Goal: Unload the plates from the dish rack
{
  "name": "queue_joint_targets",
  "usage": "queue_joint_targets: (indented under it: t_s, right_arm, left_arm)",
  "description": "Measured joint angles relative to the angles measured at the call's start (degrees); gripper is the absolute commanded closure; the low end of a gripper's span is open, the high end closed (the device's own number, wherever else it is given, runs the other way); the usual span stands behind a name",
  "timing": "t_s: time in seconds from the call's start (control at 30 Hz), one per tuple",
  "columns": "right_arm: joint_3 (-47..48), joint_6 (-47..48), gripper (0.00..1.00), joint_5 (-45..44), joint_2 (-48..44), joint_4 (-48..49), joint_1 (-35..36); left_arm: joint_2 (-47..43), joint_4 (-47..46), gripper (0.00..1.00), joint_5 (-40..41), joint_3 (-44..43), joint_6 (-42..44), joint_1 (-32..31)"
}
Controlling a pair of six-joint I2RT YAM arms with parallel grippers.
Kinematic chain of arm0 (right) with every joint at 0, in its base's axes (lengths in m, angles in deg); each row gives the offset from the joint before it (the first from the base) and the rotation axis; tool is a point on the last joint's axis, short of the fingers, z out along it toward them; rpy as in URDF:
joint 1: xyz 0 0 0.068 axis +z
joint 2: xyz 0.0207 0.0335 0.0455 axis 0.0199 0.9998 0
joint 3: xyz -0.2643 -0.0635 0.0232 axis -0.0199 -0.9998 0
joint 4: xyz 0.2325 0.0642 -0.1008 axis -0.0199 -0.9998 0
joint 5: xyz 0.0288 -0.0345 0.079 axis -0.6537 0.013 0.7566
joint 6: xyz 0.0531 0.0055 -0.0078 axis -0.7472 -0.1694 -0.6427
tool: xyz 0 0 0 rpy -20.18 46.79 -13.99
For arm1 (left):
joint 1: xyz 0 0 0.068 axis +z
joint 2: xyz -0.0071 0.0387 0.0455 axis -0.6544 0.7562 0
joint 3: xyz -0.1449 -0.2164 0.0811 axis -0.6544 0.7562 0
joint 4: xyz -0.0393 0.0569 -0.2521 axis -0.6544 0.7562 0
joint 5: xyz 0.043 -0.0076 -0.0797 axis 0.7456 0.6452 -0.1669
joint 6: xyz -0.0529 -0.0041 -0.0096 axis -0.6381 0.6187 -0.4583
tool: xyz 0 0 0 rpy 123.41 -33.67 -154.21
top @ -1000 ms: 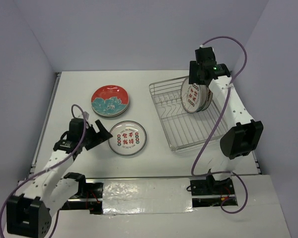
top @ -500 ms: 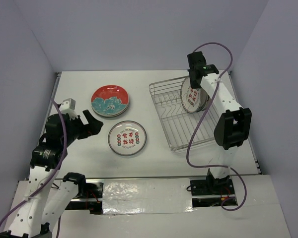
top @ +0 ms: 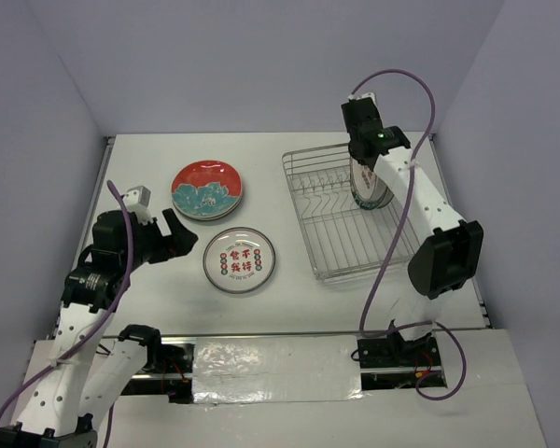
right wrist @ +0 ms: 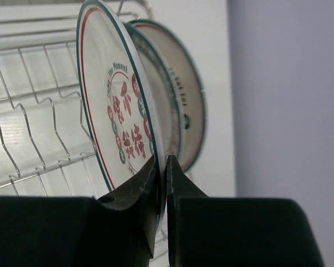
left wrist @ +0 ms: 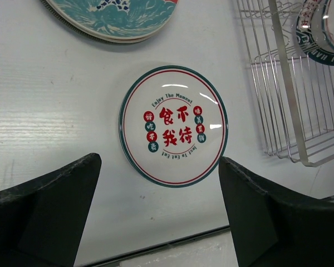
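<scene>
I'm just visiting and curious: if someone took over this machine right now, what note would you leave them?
Left gripper: open, over the white plate on the table, holding nothing.
Right gripper: shut on the rim of the front plate, upright in the rack.
Done: white plate and red plate lie on the table.
Left: lift out the front plate, then the two plates behind it.

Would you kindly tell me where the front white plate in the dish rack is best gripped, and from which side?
Its top rim, from above. The front plate stands on edge in the dish rack, close beside the second plate, so only the thin rim is free; one finger goes on each face, as the right gripper pinches it.
</scene>
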Motion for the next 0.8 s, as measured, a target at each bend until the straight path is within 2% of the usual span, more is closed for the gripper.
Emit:
queue_joint_targets:
  t_s: [0.17, 0.23, 0.33, 0.47, 0.63, 0.73, 0.8]
  right_arm:
    - [6.0, 1.5, 1.0, -5.2, -5.3, -2.8, 5.4]
    - [7.7, 1.0, 1.0, -3.5, -8.7, -3.1, 8.7]
    - [4.5, -1.9, 1.0, 10.2, -17.5, -1.5, 11.7]
    - [-8.1, -7.2, 1.0, 30.8, -30.5, 4.2, 11.5]
    - [-21.9, -15.3, 1.0, 53.0, -35.4, 14.2, 11.6]
    - [-28.9, -20.0, 1.0, 61.4, -33.0, 21.0, 11.8]
    - [-32.2, -22.6, 1.0, 64.2, -31.5, 23.7, 12.1]
  left_arm:
    - [0.5, -0.9, 0.0, -3.3, -0.3, -0.1, 0.0]
    - [0.6, -3.0, 0.01, -6.6, -0.3, -0.2, 0.0]
    - [0.5, -8.8, 0.0, -13.3, -0.3, -1.0, 0.0]
    - [1.5, -17.2, 0.01, -22.7, -0.3, -3.2, 0.0]
    - [3.7, -24.4, 0.04, -29.9, -0.3, -4.9, -0.1]
    - [5.3, -26.1, 0.11, -31.3, 0.0, -5.0, -0.1]
    - [6.1, -27.7, 0.26, -32.3, 0.8, -5.6, -0.1]
